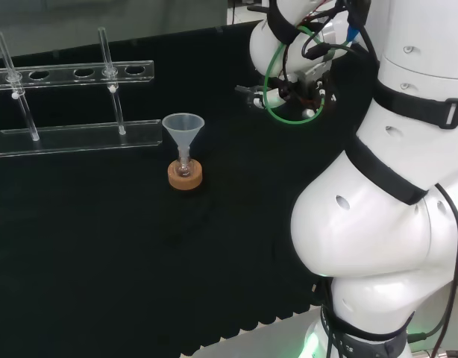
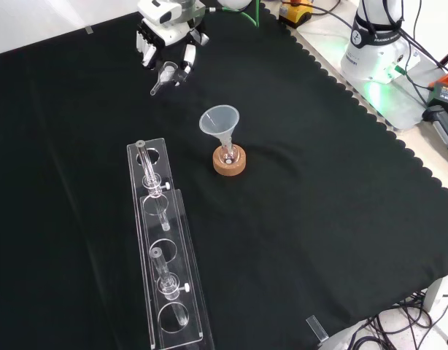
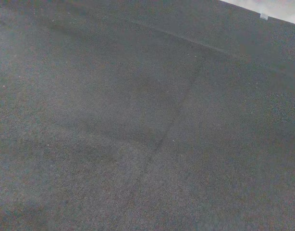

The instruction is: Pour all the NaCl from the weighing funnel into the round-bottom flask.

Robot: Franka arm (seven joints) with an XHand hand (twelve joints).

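We count one funnel (image 2: pixel 219 121) in one flask (image 2: pixel 226 154) on one cork ring (image 2: pixel 230 162), one rack (image 2: pixel 165 255); above them in the front view, the hand (image 2: pixel 165 40) grasps one weighing funnel (image 2: pixel 164 76), fingers down.

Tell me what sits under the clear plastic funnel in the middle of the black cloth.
The clear plastic funnel has its stem in a small clear glass flask, which rests in a brown cork ring. The flask's body is mostly hidden by the ring.
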